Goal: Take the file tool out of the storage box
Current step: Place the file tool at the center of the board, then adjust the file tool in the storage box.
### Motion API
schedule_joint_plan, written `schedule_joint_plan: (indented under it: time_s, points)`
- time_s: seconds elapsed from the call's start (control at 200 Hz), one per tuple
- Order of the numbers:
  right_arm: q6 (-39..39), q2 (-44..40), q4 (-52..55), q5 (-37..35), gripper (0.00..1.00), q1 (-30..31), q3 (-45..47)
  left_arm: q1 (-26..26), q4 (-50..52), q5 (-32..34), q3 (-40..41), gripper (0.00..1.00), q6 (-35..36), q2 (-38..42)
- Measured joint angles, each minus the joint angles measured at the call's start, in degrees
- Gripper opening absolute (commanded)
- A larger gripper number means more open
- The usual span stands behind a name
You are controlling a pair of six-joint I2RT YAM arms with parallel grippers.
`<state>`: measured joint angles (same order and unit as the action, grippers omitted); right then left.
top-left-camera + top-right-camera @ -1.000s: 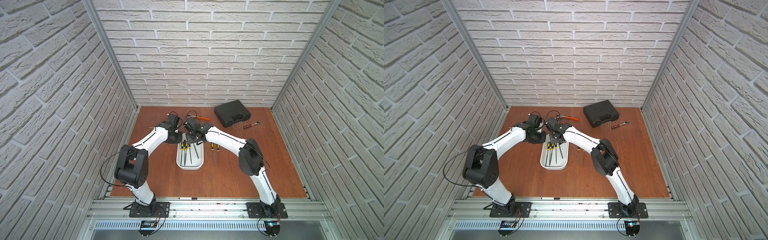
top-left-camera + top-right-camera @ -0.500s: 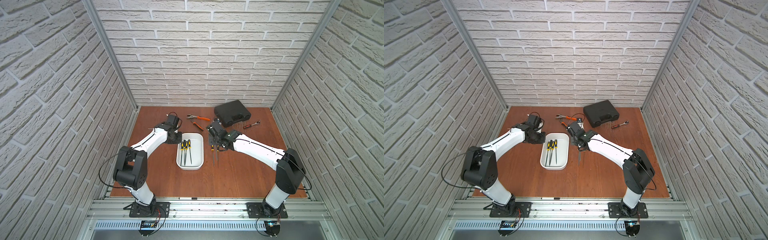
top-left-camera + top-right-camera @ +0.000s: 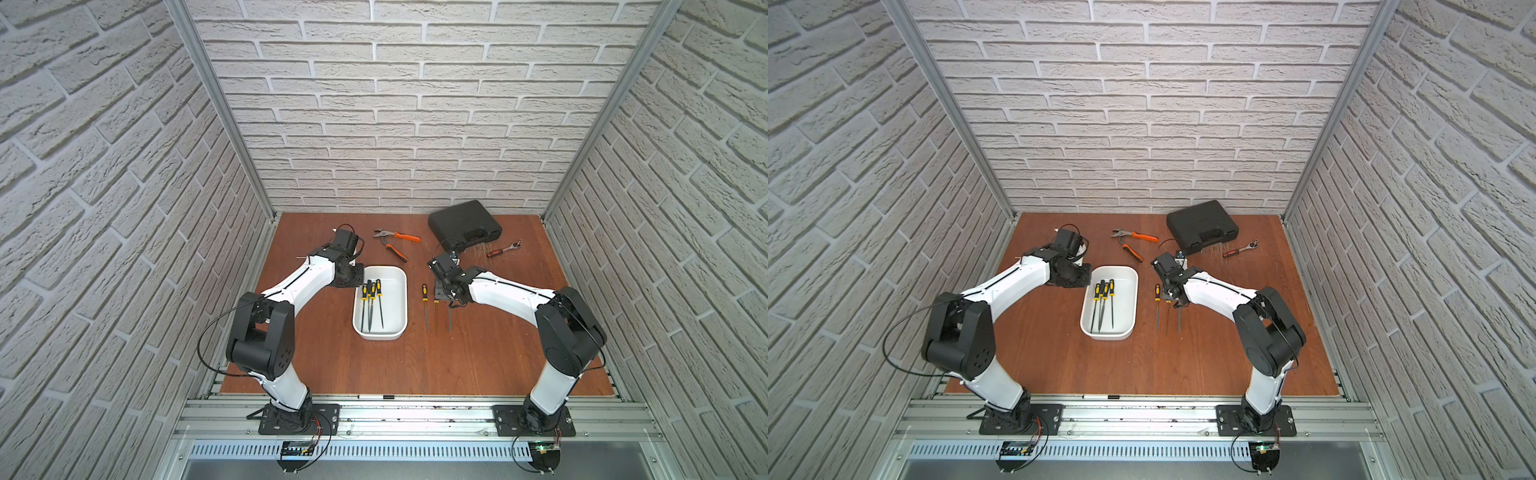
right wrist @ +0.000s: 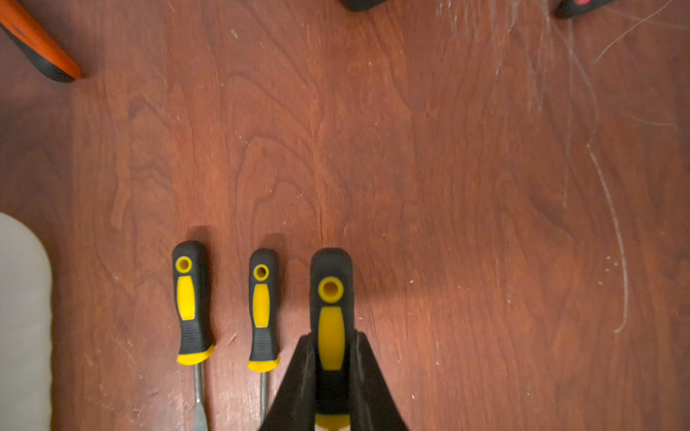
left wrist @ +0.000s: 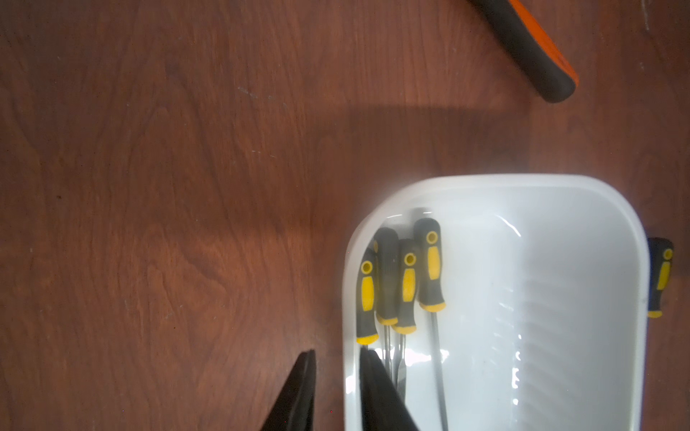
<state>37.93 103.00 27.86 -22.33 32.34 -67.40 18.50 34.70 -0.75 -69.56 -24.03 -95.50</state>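
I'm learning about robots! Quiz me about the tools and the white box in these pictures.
1. How many files lie in the white storage box?
2. True or false: the right gripper is shut on the handle of a file that is outside the box.
3. Where are the orange-handled pliers? A) in the box; B) on the table, beyond the box's far end; C) inside the black tool case.

Key: 1. Four. 2. True. 3. B.
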Motion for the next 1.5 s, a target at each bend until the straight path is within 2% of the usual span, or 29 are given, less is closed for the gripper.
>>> schedule_joint_plan:
  time_s: [0.16,0.305,0.39,0.47,0.85,0.985,1.175,1.31,1.5]
  points:
    - [-0.31,3.65,-0.5,1.7,0.06,-0.17,-0.96,0.0,0.02,0.02,0.0,0.28,0.0,0.0]
    - [-0.44,4.26,-0.96,2.34,0.2,-0.26,-1.2,0.0,0.04,0.02,-0.02,0.28,0.0,0.0]
    - [-0.59,4.44,-1.05,2.64,0.36,-0.28,-1.51,0.0,0.04,0.02,-0.02,0.28,0.0,0.0]
    - [-1.03,4.5,-1.01,2.75,0.42,-0.33,-1.97,-0.02,0.04,0.02,-0.02,0.28,0.0,0.0]
    - [-4.52,3.8,2.32,1.62,0.4,0.57,-6.6,0.0,0.07,0.04,-0.02,0.28,0.02,0.0]
    - [-8.09,1.7,2.25,2.78,0.39,4.31,-12.5,-0.02,0.04,0.07,-0.02,0.28,0.0,0.0]
    - [-10.01,1.7,-0.02,8.24,0.39,9.94,-20.35,-0.2,-0.02,0.04,0.04,0.28,-0.22,0.11]
    - [-10.73,6.82,0.04,12.17,0.39,12.22,-27.02,-0.48,0.02,0.04,0.31,0.28,-0.2,0.85]
    - [-10.99,19.15,1.99,15.32,0.38,13.44,-35.28,-1.2,-0.02,0.07,0.39,0.28,-0.2,1.66]
